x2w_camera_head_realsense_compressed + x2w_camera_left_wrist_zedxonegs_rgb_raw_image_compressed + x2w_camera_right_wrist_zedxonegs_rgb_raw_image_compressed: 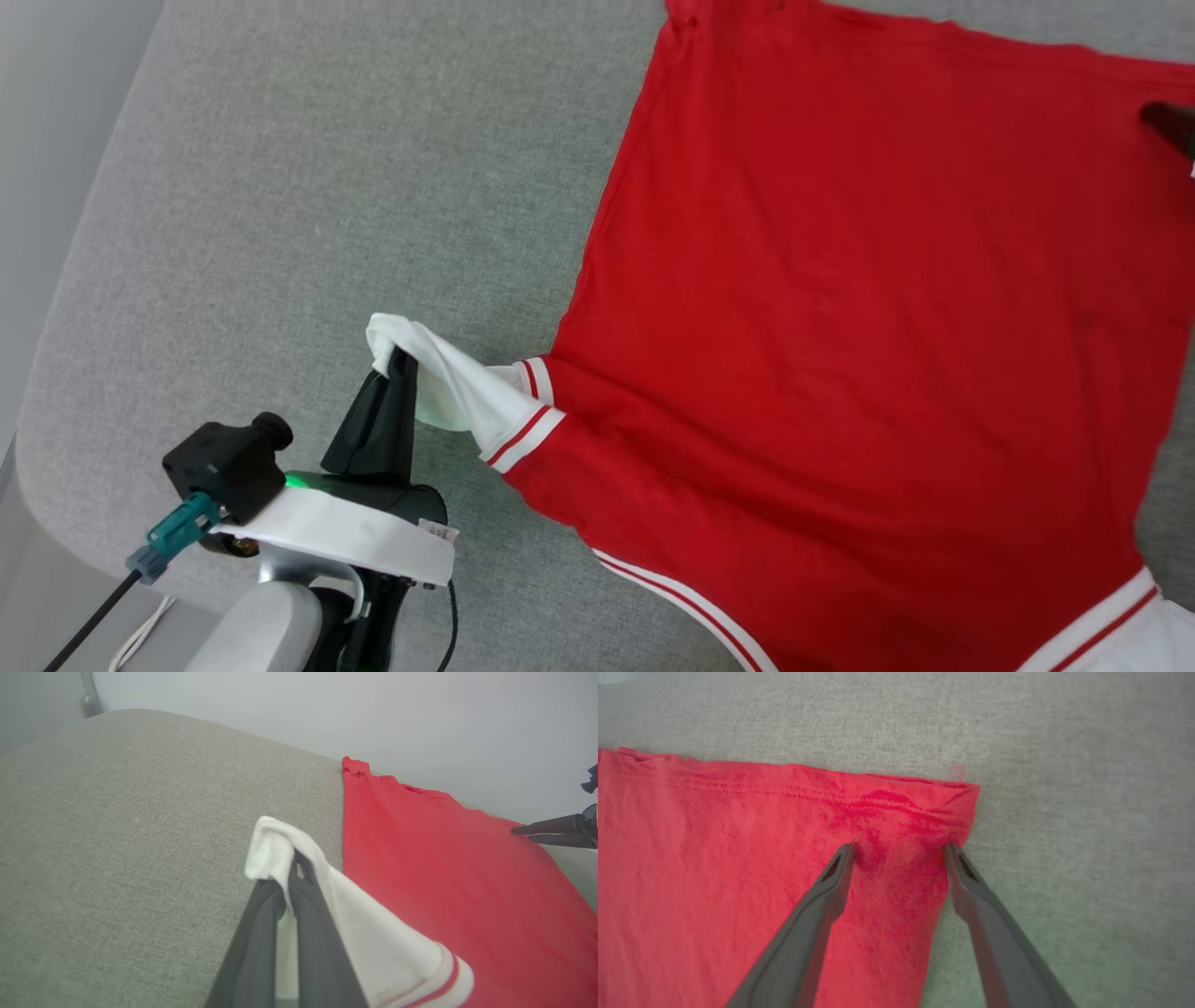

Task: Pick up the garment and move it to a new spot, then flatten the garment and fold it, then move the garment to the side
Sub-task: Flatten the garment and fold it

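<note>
Lying spread across the grey cushion (pixel 327 187), the garment (pixel 840 327) shows a plain red side up, its body mostly flat, with one white sleeve (pixel 457 387) pulled off to the side. That sleeve is what the left gripper (pixel 400 359) has hold of: its two dark fingers are pinched together on the sleeve's end, and the white cloth drapes over their tips and slopes down from them to the striped cuff band and the red shoulder. The sleeve hangs raised off the cushion rather than resting on it, which suggests it is being drawn outward to take the bunching out before any fold.

At the far end of the shirt, the right gripper (pixel 899 851) stands with its jaws wide apart and grips nothing. Both fingertips appear to rest on the red cloth, with small puckers between them. The hem corner (pixel 957 793) lies just beyond the tips, and bare cushion runs past the outer finger. Placed so, the gripper probably serves to pin that corner, or is set to close on it, so the body stays put against the sleeve's pull.

Ahead of the left gripper, beyond the cushion's edge, rises a pale wall (pixel 327 709).
</note>
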Robot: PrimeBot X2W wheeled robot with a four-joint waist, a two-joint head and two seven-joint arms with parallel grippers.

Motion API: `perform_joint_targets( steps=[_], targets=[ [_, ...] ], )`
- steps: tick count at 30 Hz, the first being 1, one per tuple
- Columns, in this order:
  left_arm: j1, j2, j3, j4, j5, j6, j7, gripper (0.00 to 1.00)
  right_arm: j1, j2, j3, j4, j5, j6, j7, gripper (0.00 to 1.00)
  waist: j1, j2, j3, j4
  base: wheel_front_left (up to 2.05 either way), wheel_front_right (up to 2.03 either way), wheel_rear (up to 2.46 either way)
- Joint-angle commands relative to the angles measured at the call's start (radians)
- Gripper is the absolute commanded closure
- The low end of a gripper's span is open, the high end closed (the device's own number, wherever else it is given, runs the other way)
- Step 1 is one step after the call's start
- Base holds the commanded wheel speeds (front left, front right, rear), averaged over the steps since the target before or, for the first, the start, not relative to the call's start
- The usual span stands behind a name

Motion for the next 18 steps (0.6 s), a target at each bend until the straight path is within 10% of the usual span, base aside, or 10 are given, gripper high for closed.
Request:
perform_joint_targets(
  steps=[1,4,5,6,7,18],
  targets=[
    [-0.024,-0.015,0.001,0.016,0.011,-0.014,-0.007,1.00,-0.017,0.012,-0.011,0.033,-0.020,0.000,0.003,0.00,-0.0002,0.0000,0.039,0.031,0.00,0.00,0.00],
    [-0.038,-0.034,0.003,0.044,0.013,-0.033,-0.010,1.00,0.012,0.040,-0.030,0.118,-0.050,0.000,0.045,0.00,-0.0002,0.0000,0.045,0.032,0.00,0.00,0.00],
    [-0.041,-0.039,0.007,0.059,0.016,-0.041,-0.011,1.00,0.022,0.047,-0.047,0.152,-0.064,-0.001,0.075,0.22,-0.0002,0.0000,0.041,0.031,0.00,0.00,0.00],
    [-0.042,-0.040,0.009,0.066,0.017,-0.045,-0.012,1.00,0.026,0.048,-0.051,0.163,-0.074,-0.001,0.084,0.82,-0.0002,0.0000,0.037,0.029,0.00,0.00,0.00],
    [-0.030,-0.043,0.016,0.089,0.018,-0.053,-0.012,1.00,0.013,0.044,-0.054,0.164,-0.093,-0.001,0.071,1.00,-0.0002,0.0000,0.005,0.019,0.00,0.00,0.00],
    [0.074,0.023,0.047,0.122,0.016,-0.014,0.014,1.00,0.067,-0.018,0.127,0.063,-0.020,-0.001,0.043,1.00,-0.0002,0.0000,-0.172,-0.097,0.00,0.00,0.00]
  ],
)
